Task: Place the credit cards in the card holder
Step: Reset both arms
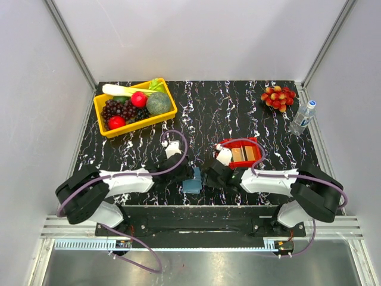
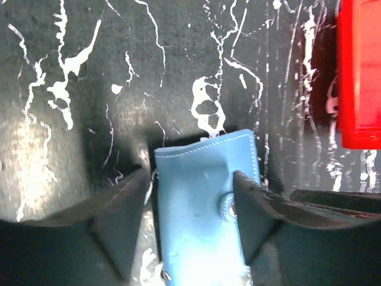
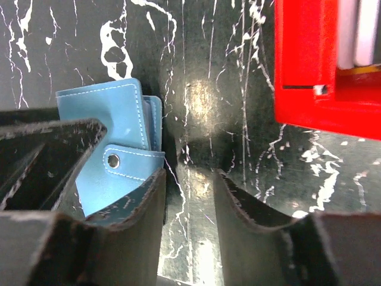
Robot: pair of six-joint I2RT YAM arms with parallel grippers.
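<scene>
From above, the blue card holder (image 1: 192, 182) lies on the black marbled tabletop (image 1: 238, 113) at the near centre, between the two arms. The left gripper (image 1: 186, 173) is down over it, and the right gripper (image 1: 209, 174) sits just to its right. Just beyond the right gripper is a red tray (image 1: 255, 143) with the credit cards (image 1: 241, 156) in it, tan and orange-brown on top. A yellow bin (image 1: 136, 124) of vegetables stands far left, a bunch of red fruit (image 1: 277, 97) far right, with a water bottle (image 1: 302, 117) at the right edge.

In the left wrist view, the left gripper (image 2: 190, 179) has its fingers (image 2: 119, 220) apart, straddling the card holder (image 2: 199, 196). A thin strip of tabletop shows between the left finger and the holder's stitched edge, while the right finger overlaps the other edge beside the snap button. The red tray (image 2: 357, 71) is at the far right.

In the right wrist view, the right gripper (image 3: 189, 176) is spread, with only bare tabletop between its fingers (image 3: 244, 208). The card holder (image 3: 113, 155) lies outside, to the left of its left finger, flap and snap showing. The red tray (image 3: 303, 59) is far right, with white cards (image 3: 357, 30) on edge inside.
</scene>
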